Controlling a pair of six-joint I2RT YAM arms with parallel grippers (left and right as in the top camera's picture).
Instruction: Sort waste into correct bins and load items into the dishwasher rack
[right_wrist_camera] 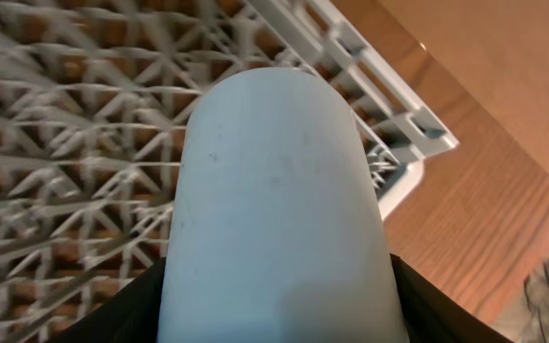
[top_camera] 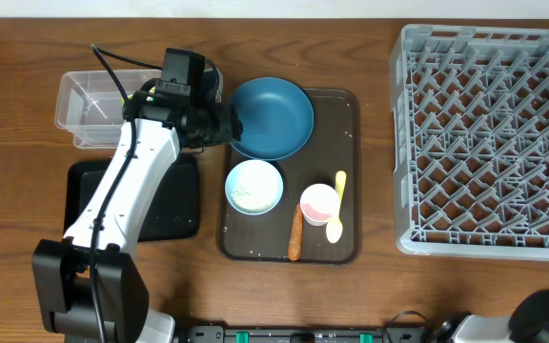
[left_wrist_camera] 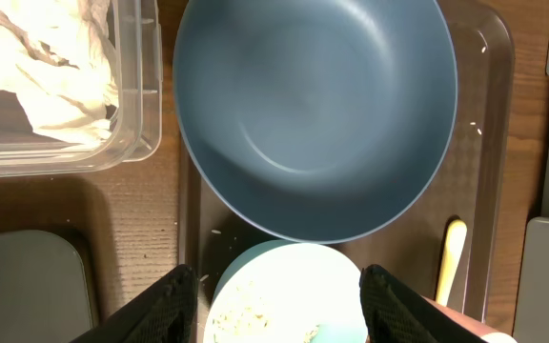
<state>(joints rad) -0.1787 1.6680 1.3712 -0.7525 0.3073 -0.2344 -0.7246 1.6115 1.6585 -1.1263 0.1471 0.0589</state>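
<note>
Closest to any lens is the light blue cup (right_wrist_camera: 279, 191), filling the right wrist view. The right gripper (right_wrist_camera: 279, 310) is clamped on it, a finger pressed to each side. Beneath it lies the dishwasher rack (top_camera: 489, 143), with its near corner and bare table beyond. I judge this to be the loading step, with the cup carried over the pegs but not yet set down. That arm barely shows from overhead, so how high the cup hangs cannot be told.

Over the brown serving tray (top_camera: 351, 105), the left gripper (left_wrist_camera: 276, 286) hovers with its fingers spread and nothing between them. The large blue plate (top_camera: 272, 117) lies just ahead of it and the white bowl (top_camera: 254, 187) below. Rice grains (left_wrist_camera: 255, 324) sit in that bowl, and a few more are scattered on the tray.

A crumpled tissue (left_wrist_camera: 46, 67) already rests in the clear tub (top_camera: 79, 95). The carrot stick (top_camera: 295, 233) lies on the serving tray beside the pink cup (top_camera: 318, 203) and the yellow spoon (top_camera: 336, 214). The black tray (top_camera: 174, 205) sits partly under the left arm. No wrapper is visible.

Next, the right arm likely needs to lower the cup between pegs and release it upright or mouth down. The left must probably choose the bowl, grip its rim and tip the rice out without spilling.
</note>
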